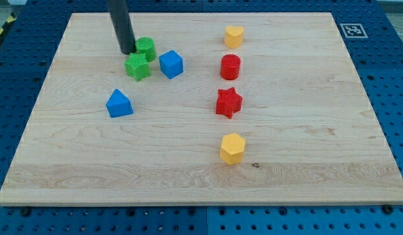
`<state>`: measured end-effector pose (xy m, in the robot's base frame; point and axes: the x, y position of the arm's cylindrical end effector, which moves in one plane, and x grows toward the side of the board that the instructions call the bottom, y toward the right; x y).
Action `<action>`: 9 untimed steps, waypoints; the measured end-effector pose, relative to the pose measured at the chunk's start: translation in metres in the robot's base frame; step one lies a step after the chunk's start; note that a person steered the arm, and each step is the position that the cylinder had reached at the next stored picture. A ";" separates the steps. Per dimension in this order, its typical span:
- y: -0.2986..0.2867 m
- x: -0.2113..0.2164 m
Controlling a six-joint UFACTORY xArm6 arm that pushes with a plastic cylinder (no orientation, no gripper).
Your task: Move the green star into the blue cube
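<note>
Eight small coloured plastic blocks lie on the pale wooden surface (188,189), which rests on a blue perforated base (397,78). The arm carries no gripper, so there is nothing to be spread or pressed together; it ends in a straight dark rod whose lower end, the tip (127,51), sits toward the view's upper left. The green star-shaped block (138,66) lies just below and slightly to the view's right of the tip, very close to it, though contact cannot be judged. The green cylinder block (146,48) stands immediately to the view's right of the tip, seemingly against the rod. The blue cube block (170,64) sits further to the view's right of the tip, just beside the green star with a narrow gap between them. A blue triangular block (119,104) lies well below the tip. Far to the tip's right a column runs down the view: a yellow block (233,36), a red cylinder block (230,66), a red star-shaped block (228,102) and a yellow hexagonal block (232,148).
</note>
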<state>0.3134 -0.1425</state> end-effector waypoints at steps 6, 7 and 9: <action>-0.057 0.009; -0.059 0.033; -0.003 0.061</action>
<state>0.3746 -0.1454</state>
